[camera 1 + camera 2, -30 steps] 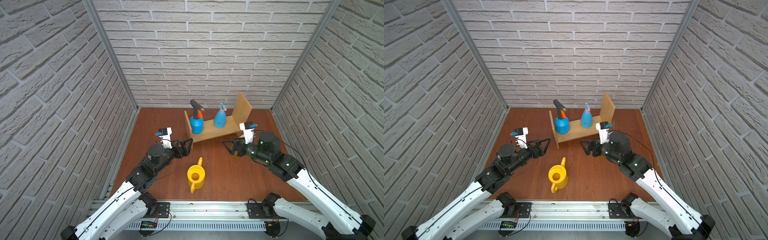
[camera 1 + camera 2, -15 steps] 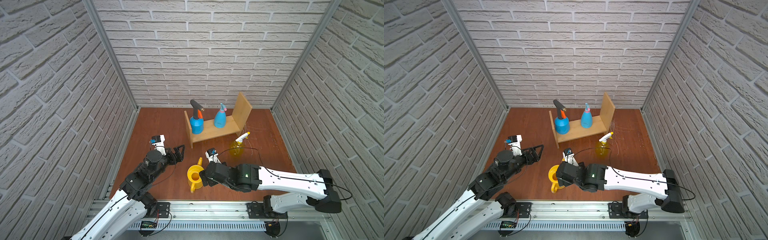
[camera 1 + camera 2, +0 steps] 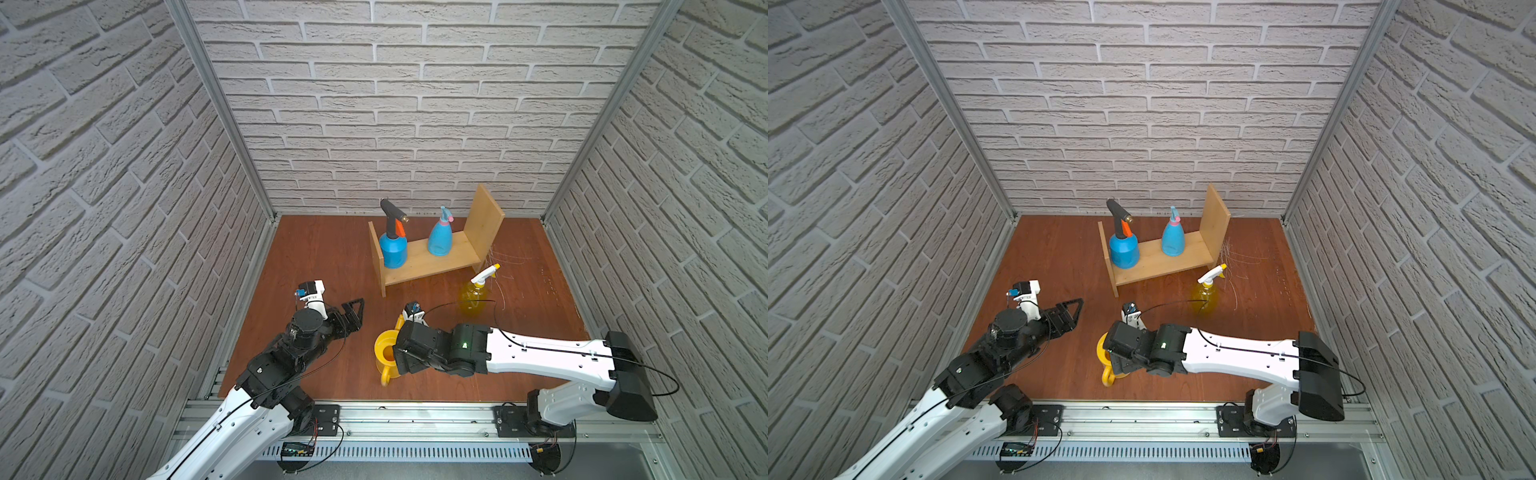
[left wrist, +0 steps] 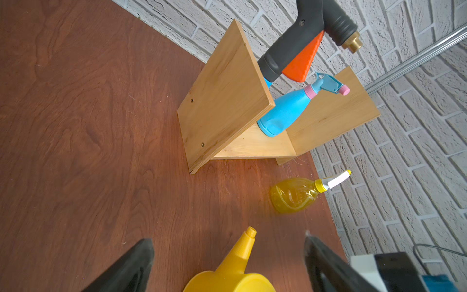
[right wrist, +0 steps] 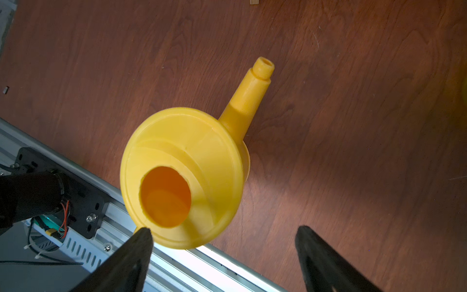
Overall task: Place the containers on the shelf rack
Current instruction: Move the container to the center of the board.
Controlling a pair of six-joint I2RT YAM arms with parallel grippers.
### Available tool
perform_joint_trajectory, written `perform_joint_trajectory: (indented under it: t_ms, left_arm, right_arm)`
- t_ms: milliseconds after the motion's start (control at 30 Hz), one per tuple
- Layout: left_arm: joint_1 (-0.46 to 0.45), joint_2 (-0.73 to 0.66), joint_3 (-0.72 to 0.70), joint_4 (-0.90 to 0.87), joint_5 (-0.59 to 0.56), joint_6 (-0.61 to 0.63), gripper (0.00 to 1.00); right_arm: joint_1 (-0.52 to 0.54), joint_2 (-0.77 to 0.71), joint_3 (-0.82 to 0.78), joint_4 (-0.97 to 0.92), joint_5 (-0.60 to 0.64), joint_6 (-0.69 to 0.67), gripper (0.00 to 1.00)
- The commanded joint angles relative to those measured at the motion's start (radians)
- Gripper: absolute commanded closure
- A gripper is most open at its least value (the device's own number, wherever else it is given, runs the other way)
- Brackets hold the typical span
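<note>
On the left, the left gripper (image 3: 353,311) hung over the wooden table (image 3: 316,257). Its jaws were spread wide, held nothing, and pointed toward the rack. To its right, near the front edge, the yellow watering can (image 3: 384,355) stood upright on the table with its spout toward the far side. The right gripper (image 5: 222,235) hung just above the can, jaws wide and closed on nothing. In the wrist view one fingertip (image 5: 144,235) lay at the can's rim, but contact could not be told. Farther back stood the shelf rack (image 3: 432,266). The blue pump sprayer (image 3: 392,249) was at its left end and the blue teardrop spray bottle (image 3: 439,241) mid-board, both upright. The clear yellow spray bottle (image 3: 471,297) stood on the table near the rack's right end, off the board.
</note>
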Motion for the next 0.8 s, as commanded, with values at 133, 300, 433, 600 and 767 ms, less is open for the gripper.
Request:
perform_joint_trajectory:
  t_ms: [133, 300, 433, 600, 767]
  left_arm:
    - [0.006, 0.02, 0.009, 0.052, -0.005, -0.003, 0.03]
    - [0.007, -0.013, 0.0, 0.038, -0.027, -0.004, 0.03]
    - [0.007, -0.021, -0.002, 0.04, -0.032, 0.0, 0.03]
    - [0.007, -0.006, -0.001, 0.058, -0.033, 0.013, 0.03]
    - [0.007, 0.028, 0.006, 0.078, -0.01, 0.02, 0.03]
  right_arm:
    - [-0.063, 0.07, 0.064, -0.058, -0.015, -0.021, 0.19]
    - [-0.11, 0.037, 0.036, -0.097, -0.019, -0.096, 0.34]
    - [-0.177, 0.007, 0.013, -0.12, -0.019, -0.169, 0.38]
    - [-0.271, -0.007, 0.012, -0.157, -0.001, -0.276, 0.38]
    - [-0.316, -0.061, 0.042, -0.198, 0.025, -0.343, 0.32]
